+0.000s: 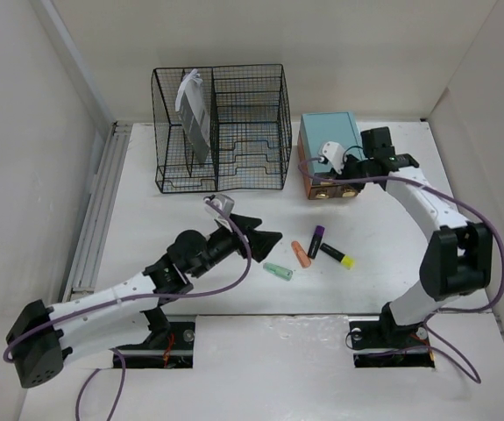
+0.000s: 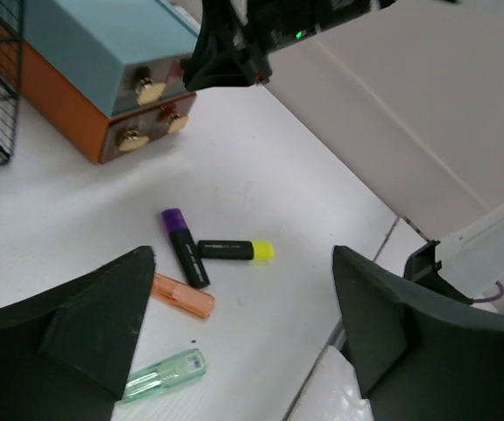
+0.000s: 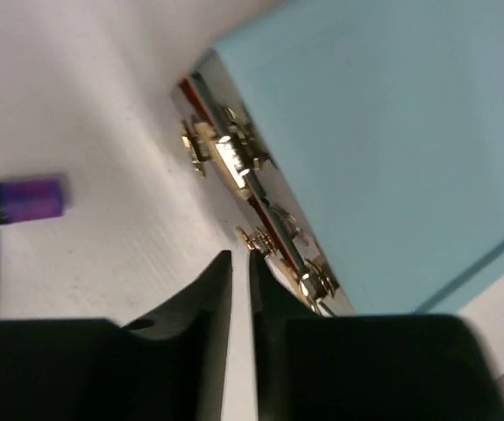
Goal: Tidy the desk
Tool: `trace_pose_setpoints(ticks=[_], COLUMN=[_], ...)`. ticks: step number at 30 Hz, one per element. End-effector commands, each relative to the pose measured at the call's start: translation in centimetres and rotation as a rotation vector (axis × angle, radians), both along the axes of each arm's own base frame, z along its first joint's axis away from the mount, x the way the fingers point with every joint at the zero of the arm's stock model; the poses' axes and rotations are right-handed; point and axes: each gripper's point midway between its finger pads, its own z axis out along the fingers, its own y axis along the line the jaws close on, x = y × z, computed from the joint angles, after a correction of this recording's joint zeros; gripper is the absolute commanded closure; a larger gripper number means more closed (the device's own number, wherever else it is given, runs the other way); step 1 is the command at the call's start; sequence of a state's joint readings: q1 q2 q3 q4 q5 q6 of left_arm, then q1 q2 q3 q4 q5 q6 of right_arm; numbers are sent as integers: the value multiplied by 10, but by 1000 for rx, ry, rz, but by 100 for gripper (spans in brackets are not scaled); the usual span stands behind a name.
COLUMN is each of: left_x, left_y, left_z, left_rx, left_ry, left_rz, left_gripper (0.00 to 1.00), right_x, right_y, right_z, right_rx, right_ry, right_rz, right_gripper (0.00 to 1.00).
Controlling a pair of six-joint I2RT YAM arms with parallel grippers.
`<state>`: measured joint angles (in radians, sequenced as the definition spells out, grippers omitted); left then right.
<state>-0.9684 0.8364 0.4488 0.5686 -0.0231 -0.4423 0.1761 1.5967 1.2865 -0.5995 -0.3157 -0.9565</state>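
**A:** From above, where does everything sit?

**B:** The desk (image 1: 146, 228) fills the view. A black wire rack (image 1: 221, 127) stands by its far edge, left of the middle, with a grey booklet (image 1: 192, 118) upright inside. A teal-topped drawer box (image 1: 330, 145) sits near the far right corner. 4 highlighters lie around the middle, nearer the near edge: purple-capped (image 1: 315, 241), yellow-capped (image 1: 337, 255), orange (image 1: 301, 254) and pale green (image 1: 278, 271).

**A:** And the arms?

**B:** The left gripper (image 1: 265, 230) hovers just left of the highlighters. The right gripper (image 1: 344, 175) is at the front of the drawer box.

**A:** What does the left wrist camera show?

**B:** Its 2 fingers are spread wide and hold nothing. All 4 highlighters lie on the desk between them. The purple-capped one touches the black end of the yellow-capped one, and the green one lies apart, nearest the camera.

**A:** And the right wrist camera?

**B:** The fingers (image 3: 216, 298) are drawn together with only a thin slit between them, and they grip nothing. They point at the gold knobs (image 3: 225, 158) on the box front. The view is blurred, so I cannot tell whether they touch one. The purple cap shows at the left edge.
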Motion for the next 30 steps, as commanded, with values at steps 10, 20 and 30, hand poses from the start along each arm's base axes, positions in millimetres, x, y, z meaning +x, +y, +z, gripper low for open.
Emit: trace_pose_setpoints(ticks=[10,20,30], left_x=[50,129,165], left_y=[-132,-160,-167], left_z=[-39,-99,-129], left_rx=[-57,-182,-353], left_ry=[166,411,545], left_rz=[-240,-120,-16], left_gripper=[82,23,24], right_x=[-9,-16,-19], right_y=[-25,-40,-39], right_z=[183,194,183], right_rx=[598,1029,1107], right_ry=[-377,-70,-34], right_rz=[-273,-344,-348], right_gripper=[10,84,84])
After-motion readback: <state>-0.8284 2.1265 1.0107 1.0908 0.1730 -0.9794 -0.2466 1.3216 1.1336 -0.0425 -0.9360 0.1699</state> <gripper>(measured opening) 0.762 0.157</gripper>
